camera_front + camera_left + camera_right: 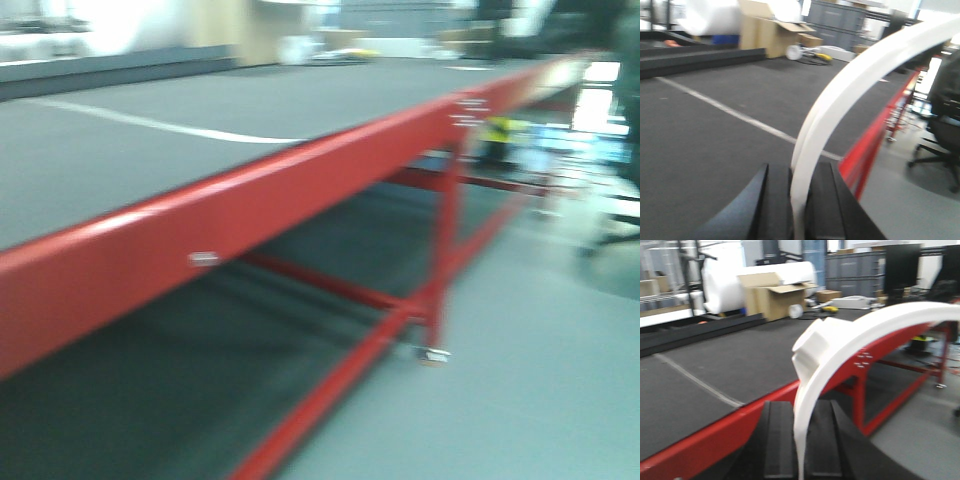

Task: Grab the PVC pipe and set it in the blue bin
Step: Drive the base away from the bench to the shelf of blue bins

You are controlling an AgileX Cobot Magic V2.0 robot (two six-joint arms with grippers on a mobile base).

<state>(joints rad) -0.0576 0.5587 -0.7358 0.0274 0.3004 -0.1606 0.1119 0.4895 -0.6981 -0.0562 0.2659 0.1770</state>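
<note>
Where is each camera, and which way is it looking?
Front view: faces forward beside the red table, looking along its edge; blurry, no robot parts show.
Left wrist view: on the left arm, looking over the left hand, which grips a white pipe, across the table.
Right wrist view: on the right arm, looking over the right hand, gripping a pipe, along the table edge.
Shared: both wrist views show the box far behind the table.

PVC pipe (832, 100) is white, table frame (250, 215) red (top (200, 100) grey).
</note>
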